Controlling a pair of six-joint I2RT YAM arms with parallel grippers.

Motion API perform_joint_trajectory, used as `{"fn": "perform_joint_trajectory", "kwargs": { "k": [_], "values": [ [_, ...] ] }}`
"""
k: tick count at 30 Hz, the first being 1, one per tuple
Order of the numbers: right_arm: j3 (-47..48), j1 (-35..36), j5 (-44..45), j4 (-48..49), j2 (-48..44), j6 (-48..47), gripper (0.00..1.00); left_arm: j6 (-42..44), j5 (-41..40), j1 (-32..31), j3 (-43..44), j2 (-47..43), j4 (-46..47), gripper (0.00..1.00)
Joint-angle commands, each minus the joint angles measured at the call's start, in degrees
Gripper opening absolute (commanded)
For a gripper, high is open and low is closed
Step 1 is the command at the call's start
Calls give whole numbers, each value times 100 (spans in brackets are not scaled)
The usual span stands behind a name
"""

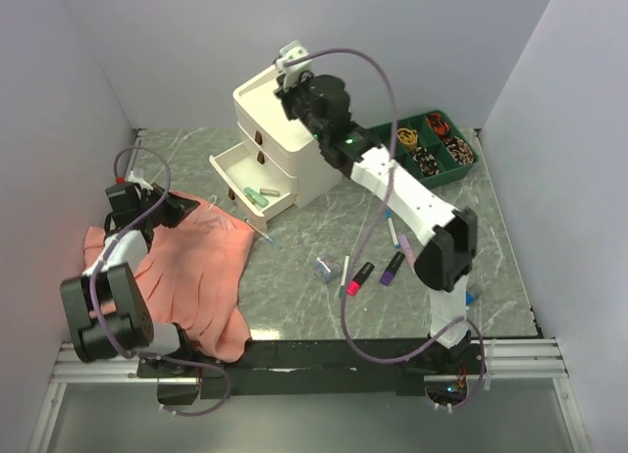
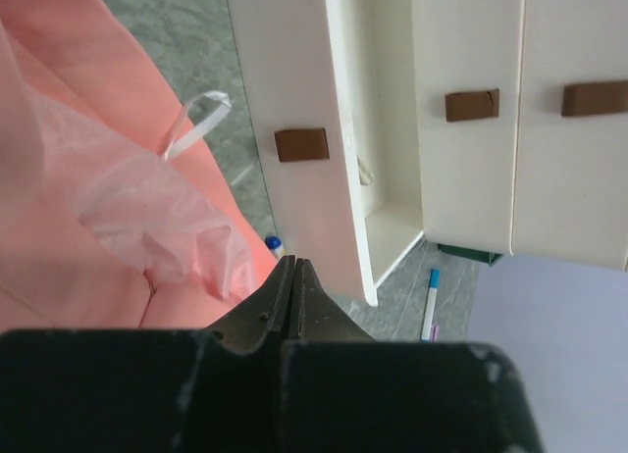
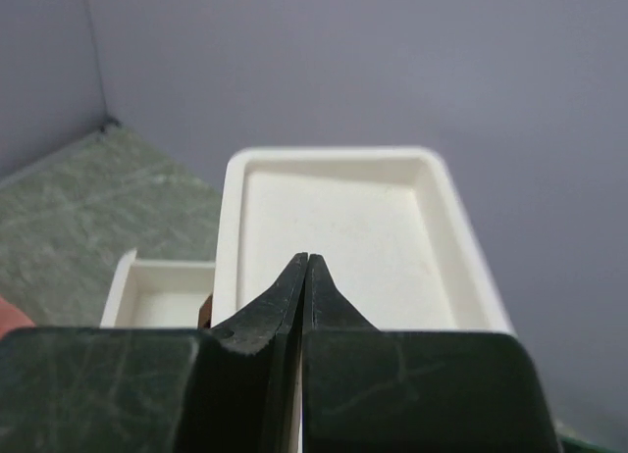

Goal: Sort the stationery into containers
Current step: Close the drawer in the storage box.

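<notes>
Highlighters (image 1: 355, 278) lie on worktop (image 1: 294, 276); cabinet (image 1: 294, 169) drawer (image 1: 224, 167) open, perhaps holding a marker (image 1: 267, 192). Right claw (image 3: 307, 260) above cabinet, left claw (image 2: 295, 265) over cloth (image 1: 196, 262): both pinched together, empty.

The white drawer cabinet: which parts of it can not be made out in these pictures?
Top external: top tray, mostly hidden under the right arm.
Left wrist: inside of the open drawer, mostly behind its front panel.
Right wrist: near ends of tray and drawer, covered by the right gripper.
Top external: green items in the drawer, too small to name.
</notes>
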Motion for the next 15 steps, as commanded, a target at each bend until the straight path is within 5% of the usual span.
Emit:
{"fn": "perform_joint_trajectory", "kwargs": {
  "k": [1,15],
  "values": [
    [365,53,82,-10,685,-196,0,-220,285,-20,564,638,792,1],
    [1658,-96,-156,-800,1758,-161,0,-396,364,-556,1759,2677,1056,1]
  ]
}}
